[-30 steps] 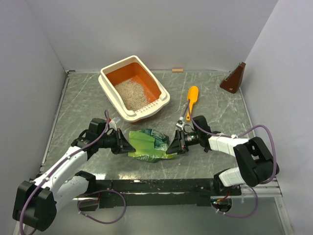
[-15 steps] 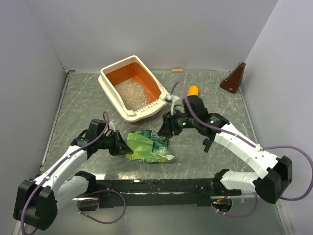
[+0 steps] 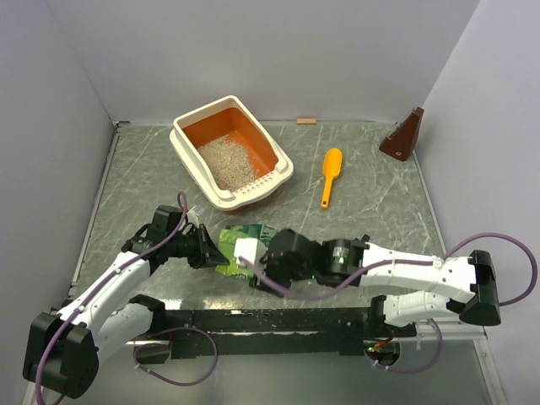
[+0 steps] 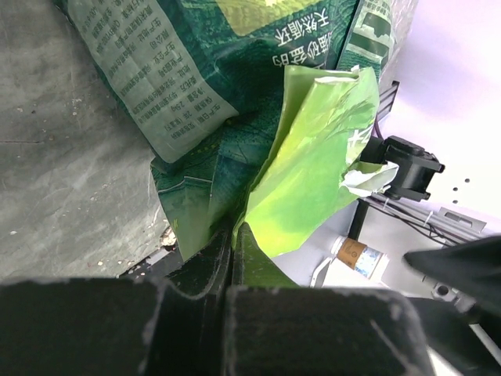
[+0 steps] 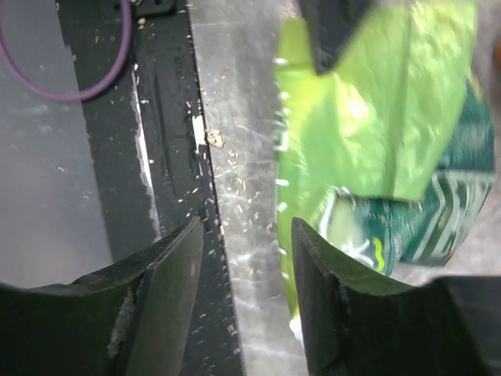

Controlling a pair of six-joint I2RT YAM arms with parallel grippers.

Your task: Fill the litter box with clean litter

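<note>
Green crinkled plastic of the bag (image 3: pixel 245 243) lies on the grey stone-pattern table (image 3: pixel 371 211), close to the near edge and between the two arms. The left gripper (image 3: pixel 213 251) is at the bag's left end. In the top view the wrist of the right arm lies across the right part of the bag and hides it.

The litter box (image 3: pixel 190 164) stands further away, at the far left of the table and apart from the bag. The clean litter (image 3: pixel 226 160) makes a pale grainy heap on its orange floor, towards the slotted short end. To the right of the box, not touching it, lies an orange scoop (image 3: pixel 331 175). A brown object (image 3: pixel 403 135) stands in the far right corner, and a small wooden piece (image 3: pixel 306 121) lies by the far wall.

The top view does not show the right gripper's jaws, but its wrist view does. In the left wrist view the two fingers are pressed together on a light green fold of the bag, and the printed text on the dark green side is visible. In the right wrist view the right gripper (image 5: pixel 246 227) has its fingers parted with nothing between them. Below it are loose grains (image 5: pixel 235 188) scattered on the table edge and on the black rail (image 5: pixel 164 117), with the bag just beside on the right.
</note>
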